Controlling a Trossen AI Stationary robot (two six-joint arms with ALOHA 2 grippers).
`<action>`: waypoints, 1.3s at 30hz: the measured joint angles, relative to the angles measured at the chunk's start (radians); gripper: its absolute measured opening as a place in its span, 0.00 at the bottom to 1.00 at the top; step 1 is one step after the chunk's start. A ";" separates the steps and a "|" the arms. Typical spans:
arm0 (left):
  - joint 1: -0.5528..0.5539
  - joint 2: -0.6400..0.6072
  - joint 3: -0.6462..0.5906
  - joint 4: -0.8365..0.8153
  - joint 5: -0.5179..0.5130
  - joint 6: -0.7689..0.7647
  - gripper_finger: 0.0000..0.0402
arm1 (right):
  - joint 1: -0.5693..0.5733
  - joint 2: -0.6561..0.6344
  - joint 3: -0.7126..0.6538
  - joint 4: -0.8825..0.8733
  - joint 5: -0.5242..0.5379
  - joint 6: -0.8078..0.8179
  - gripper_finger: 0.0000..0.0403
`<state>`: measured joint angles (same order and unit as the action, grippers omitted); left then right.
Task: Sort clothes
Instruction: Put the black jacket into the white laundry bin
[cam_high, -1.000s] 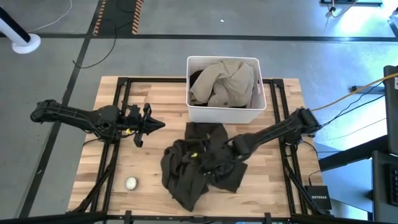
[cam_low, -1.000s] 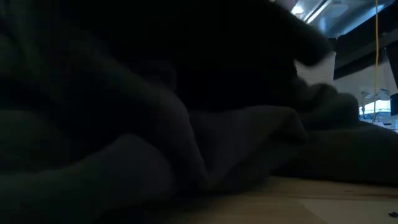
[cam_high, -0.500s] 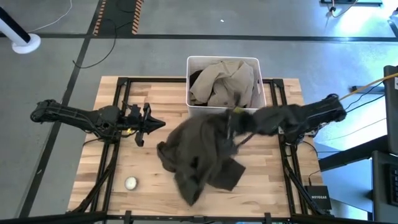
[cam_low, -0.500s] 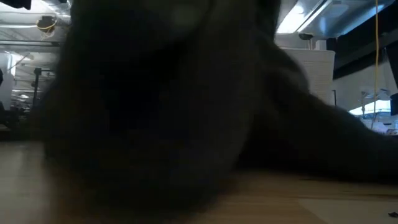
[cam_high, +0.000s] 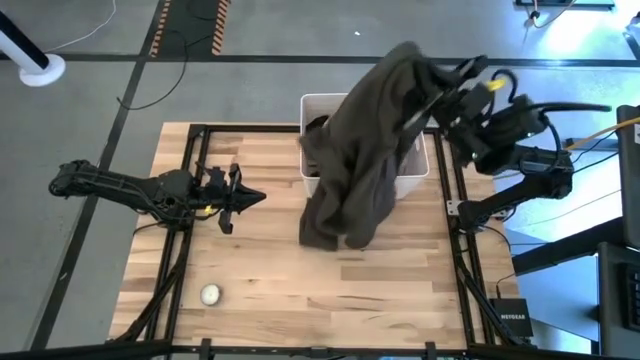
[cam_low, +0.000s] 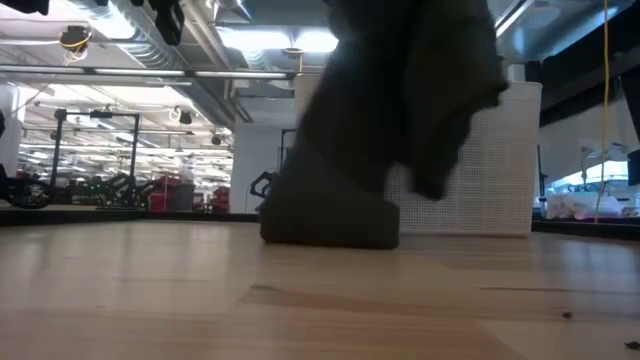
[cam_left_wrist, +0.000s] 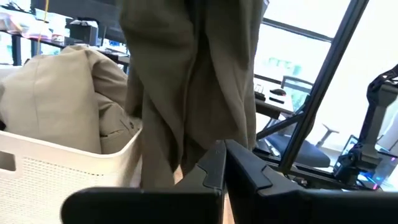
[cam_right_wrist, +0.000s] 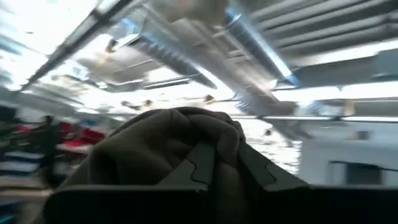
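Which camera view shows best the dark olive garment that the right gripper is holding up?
The high view: the whole dark olive garment shows there, hanging from the right gripper over the white bin to the table. The low view shows its lower end on the table, the left wrist view its hanging middle, the right wrist view only the gripped bunch.

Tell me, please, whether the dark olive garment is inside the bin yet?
Not yet. The dark olive garment hangs from the shut right gripper over the white bin, its lower end on the table.
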<state>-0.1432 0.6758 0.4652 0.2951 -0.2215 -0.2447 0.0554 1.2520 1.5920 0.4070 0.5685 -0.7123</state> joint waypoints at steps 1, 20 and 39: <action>0.000 0.000 0.000 0.000 -0.004 0.002 0.00 | -0.023 -0.002 0.001 -0.001 0.009 -0.003 0.09; 0.000 0.000 0.000 0.000 -0.007 0.018 0.00 | -0.402 0.266 0.001 -1.160 -0.008 0.661 0.14; 0.000 0.018 0.000 -0.005 -0.007 -0.021 0.00 | -0.328 0.324 0.297 -1.439 -0.178 0.735 0.63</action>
<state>-0.1435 0.6938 0.4648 0.2896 -0.2287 -0.2654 -0.2722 1.5759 1.8887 -1.0318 0.3901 0.0229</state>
